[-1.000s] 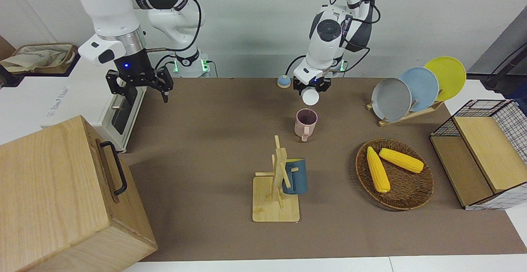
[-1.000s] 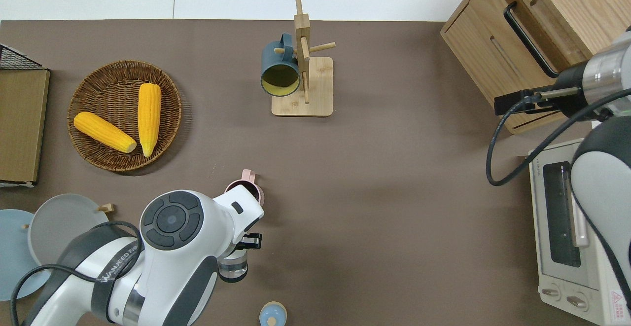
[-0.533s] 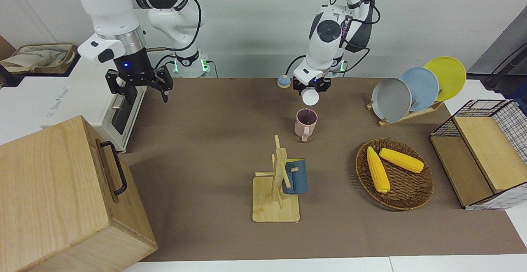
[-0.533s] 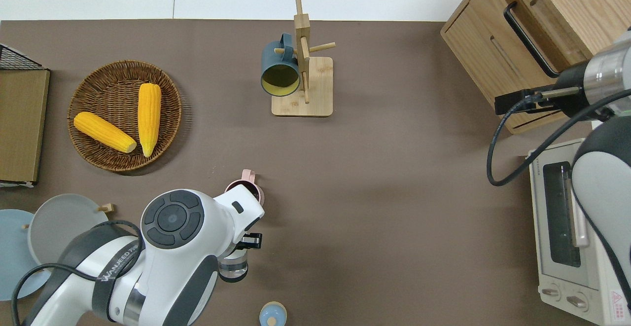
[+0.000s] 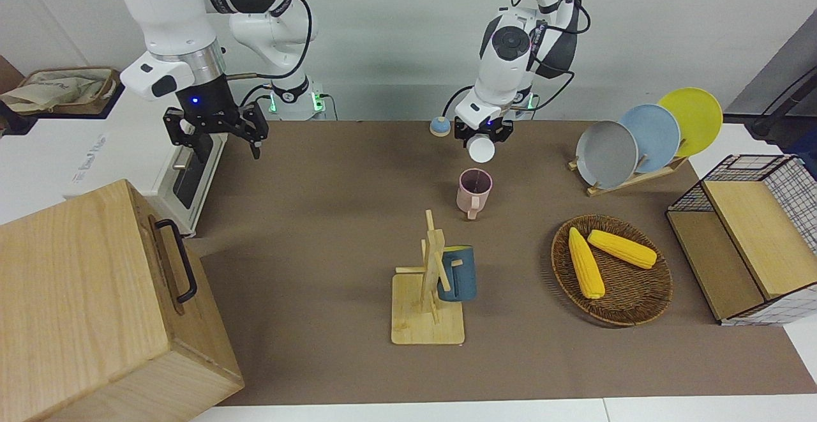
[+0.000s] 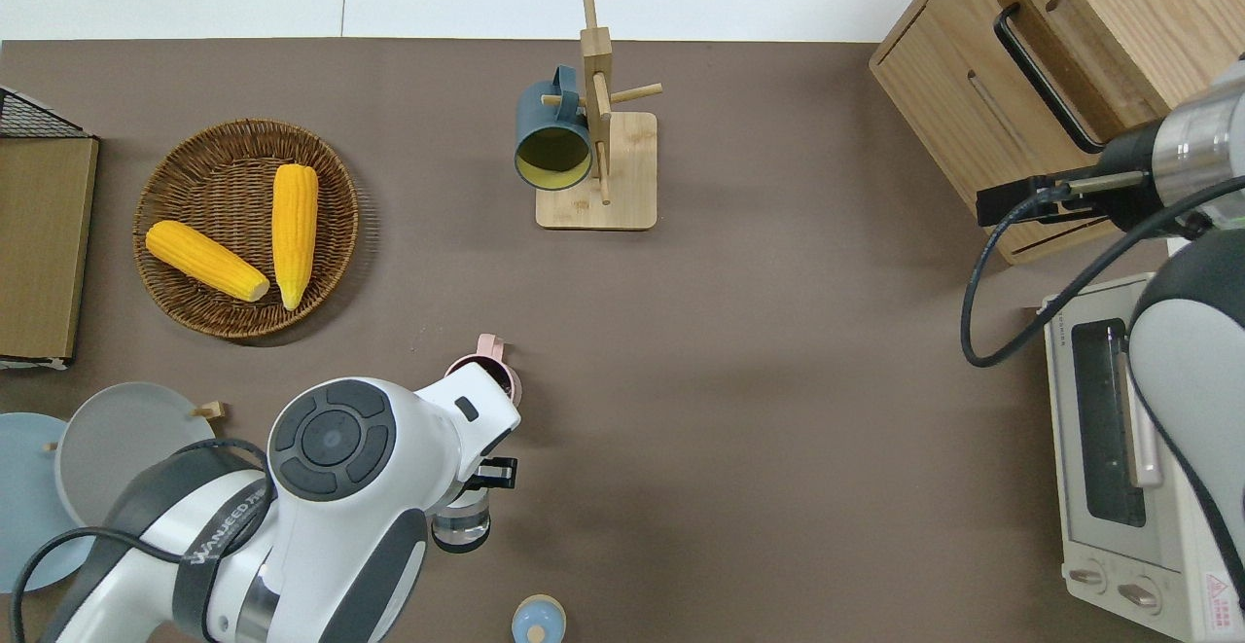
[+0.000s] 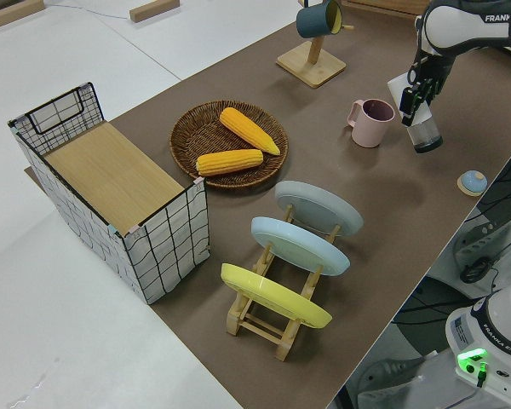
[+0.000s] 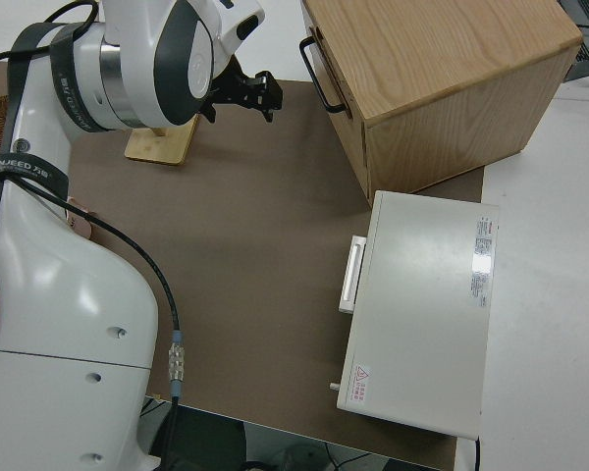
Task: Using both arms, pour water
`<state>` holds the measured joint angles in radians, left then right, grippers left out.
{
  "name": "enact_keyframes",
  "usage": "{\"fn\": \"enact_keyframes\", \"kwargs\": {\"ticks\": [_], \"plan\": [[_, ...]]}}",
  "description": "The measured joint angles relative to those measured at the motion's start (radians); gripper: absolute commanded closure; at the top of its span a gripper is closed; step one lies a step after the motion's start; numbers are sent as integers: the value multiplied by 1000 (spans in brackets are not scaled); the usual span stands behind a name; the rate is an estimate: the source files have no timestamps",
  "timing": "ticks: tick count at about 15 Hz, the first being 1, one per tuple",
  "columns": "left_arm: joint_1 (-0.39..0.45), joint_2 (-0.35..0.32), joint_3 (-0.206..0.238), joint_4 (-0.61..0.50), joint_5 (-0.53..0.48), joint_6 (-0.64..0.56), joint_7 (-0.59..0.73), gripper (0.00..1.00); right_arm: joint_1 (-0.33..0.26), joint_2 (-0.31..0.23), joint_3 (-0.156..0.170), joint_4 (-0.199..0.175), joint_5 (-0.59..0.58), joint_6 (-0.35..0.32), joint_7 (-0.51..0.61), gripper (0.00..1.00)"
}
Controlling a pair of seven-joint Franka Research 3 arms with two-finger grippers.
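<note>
Barely anything moved since the earlier frame; my left arm shifted slightly. Front: left gripper (image 5: pixel 482 139) clamped on the tilted glass (image 5: pixel 480 148) near the pink mug (image 5: pixel 475 189); pour looked underway or ending. Overhead: glass (image 6: pixel 461 526) nearer the robots than mug (image 6: pixel 483 377). Left side: glass (image 7: pixel 426 134) looked about upright beside the mug. Right gripper (image 5: pixel 216 133) parked, jaws apart.

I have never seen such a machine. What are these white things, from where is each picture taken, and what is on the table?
They are two robot arms at a table. One camera faces them, one looks straight down, and two look from the sides.

The left gripper holds a clear bottle, tilted in the front view, beside a pink mug. The right gripper is open and parked.

Also on the table: a small blue lid, a blue mug on a wooden rack, a basket with two corn cobs, plates, a wire crate, a wooden box and a toaster oven.
</note>
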<state>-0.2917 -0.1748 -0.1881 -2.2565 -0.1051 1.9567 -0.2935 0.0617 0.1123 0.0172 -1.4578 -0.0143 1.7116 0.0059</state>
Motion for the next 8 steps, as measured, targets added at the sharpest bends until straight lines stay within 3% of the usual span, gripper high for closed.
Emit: {"fn": "enact_keyframes", "kwargs": {"ticks": [4,8], "plan": [[0,-91,-3,-57,0,72,-13,1000,0,0,0,1,0,0,0,7],[-1,-184,-45,-207,0,288,-55,1000,0,0,0,1,0,0,0,7]]}}
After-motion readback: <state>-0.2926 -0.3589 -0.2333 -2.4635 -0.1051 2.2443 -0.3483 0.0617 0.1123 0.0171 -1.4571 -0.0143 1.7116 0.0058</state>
